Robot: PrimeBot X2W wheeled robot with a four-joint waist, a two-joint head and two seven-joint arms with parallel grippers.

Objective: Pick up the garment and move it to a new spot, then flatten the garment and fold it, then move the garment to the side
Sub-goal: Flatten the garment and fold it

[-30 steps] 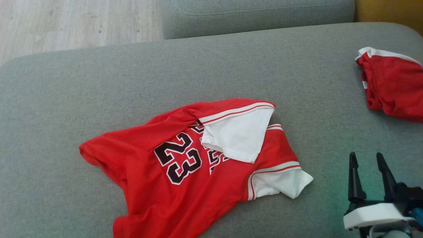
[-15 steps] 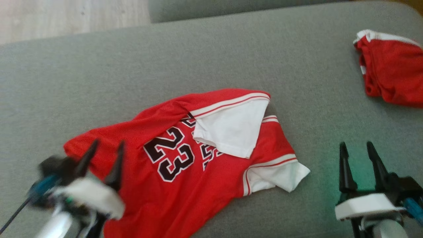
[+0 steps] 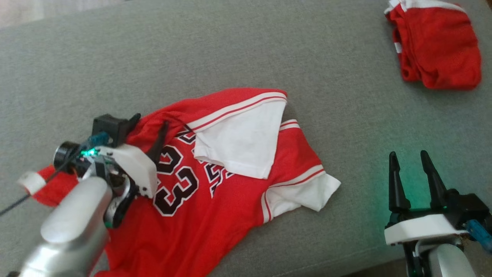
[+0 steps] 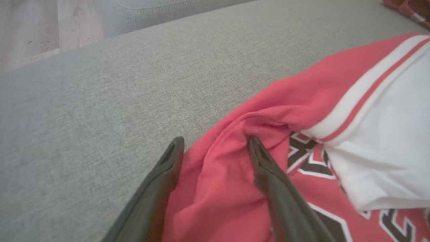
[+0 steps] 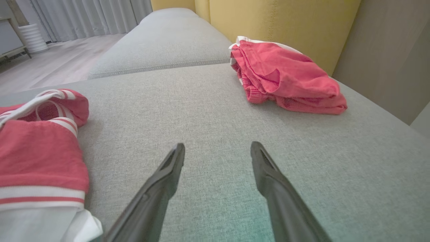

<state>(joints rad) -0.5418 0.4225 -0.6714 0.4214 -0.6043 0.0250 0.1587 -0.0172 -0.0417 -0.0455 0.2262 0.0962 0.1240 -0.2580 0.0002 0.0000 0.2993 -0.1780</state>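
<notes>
The jersey (image 3: 230,184) lies crumpled in the middle of the sofa (image 3: 269,46). The left wrist view shows the left gripper (image 4: 215,141), fingers apart, astride a raised red fold. The right gripper (image 3: 407,154), fingers spread and empty, hovers by the front edge; its wrist view shows a red bundle (image 5: 285,77) beside a yellow backrest (image 5: 275,20).
</notes>
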